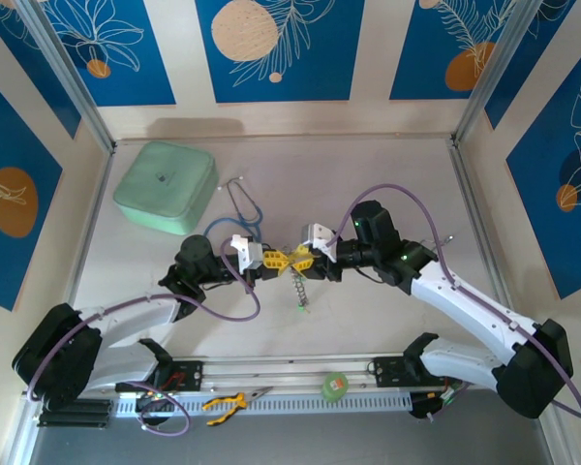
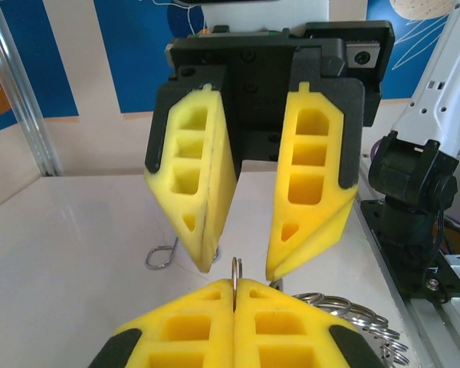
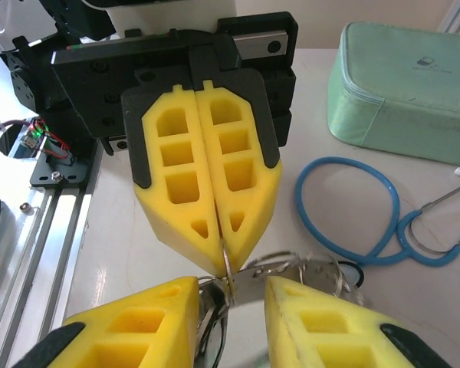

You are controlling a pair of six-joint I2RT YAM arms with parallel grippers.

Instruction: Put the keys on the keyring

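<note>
The left gripper (image 3: 218, 259), at frame centre, is fully closed and pinches the thin wire of the keyring (image 3: 291, 268). The right gripper (image 2: 241, 267) faces it, jaws partly apart, clamping nothing. The keys (image 1: 300, 293) hang just below centre.

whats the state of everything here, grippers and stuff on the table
left gripper, shut on the keyring
right gripper, open, fingers either side of the ring
keyring, pinched edge-on, held off the table
keys, bunched along the ring
green case, zipped shut
stethoscope, lying loose on the table, tubing looped
</note>
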